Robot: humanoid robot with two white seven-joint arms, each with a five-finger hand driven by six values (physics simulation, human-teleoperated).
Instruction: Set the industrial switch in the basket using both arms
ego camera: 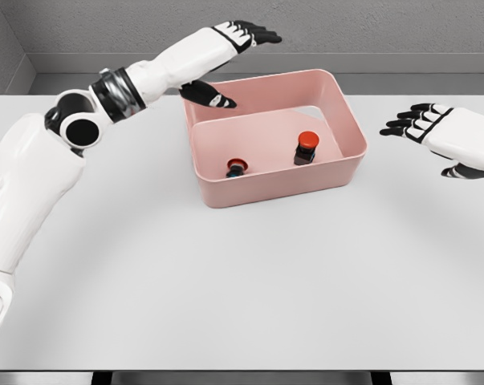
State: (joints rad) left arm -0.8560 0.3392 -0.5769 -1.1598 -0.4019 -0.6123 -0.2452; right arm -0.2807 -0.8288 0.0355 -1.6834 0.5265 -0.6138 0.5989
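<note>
With both switches (306, 147) lying inside the basket (338, 172), my left hand (243, 34) and right hand (434, 128) hung spread and empty, though a careless withdrawal might have clipped its rim.

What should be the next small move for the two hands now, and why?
Probably both arms should draw back to rest. The pink plastic basket already holds two red-topped black switches, one upright and one on its side. The left hand hangs open above the basket's far left rim, and the right hand is open over the white table, holding nothing.
</note>
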